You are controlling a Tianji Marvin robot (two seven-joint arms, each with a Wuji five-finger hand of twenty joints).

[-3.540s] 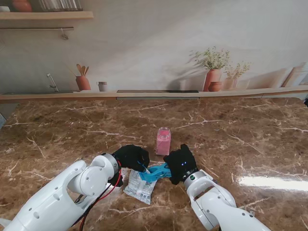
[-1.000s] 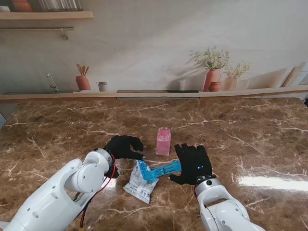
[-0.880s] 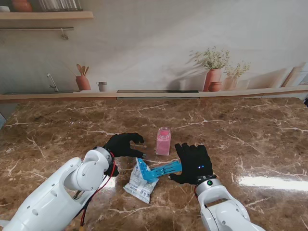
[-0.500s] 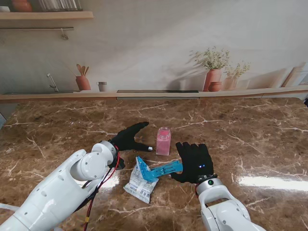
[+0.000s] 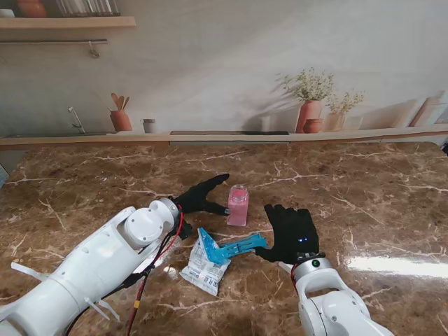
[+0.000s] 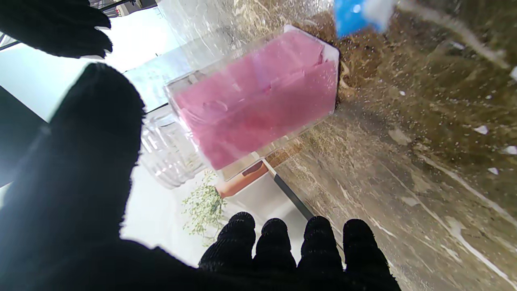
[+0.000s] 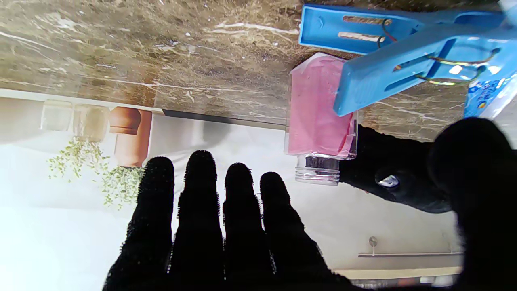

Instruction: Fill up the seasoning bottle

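Reaching farther forward, left robot hand point(image 5: 201, 197), fingers spread, nears upright seasoning bottle point(image 5: 238, 205), mouth upward. Right robot hand point(image 5: 292, 234) hovers spread, near blue clip point(image 5: 234, 248).

This is a kitchen, or a set dressed to look like one. The worktop point(image 5: 364, 203) is polished brown marble with pale veins, running wide like a kitchen counter. Behind it a pale wall carries a narrow wooden ledge point(image 5: 84, 141) holding a terracotta pot of wooden utensils point(image 5: 120, 115), a small cup point(image 5: 148, 125) and 2 terracotta vases point(image 5: 309, 114) with dried sprigs. A faucet point(image 5: 75, 119) shows at the left end of the ledge. Higher on the left a wooden shelf point(image 5: 66, 22) has a hanging rail point(image 5: 52, 42) under it. The wall looks flat, perhaps a printed backdrop; I cannot tell.
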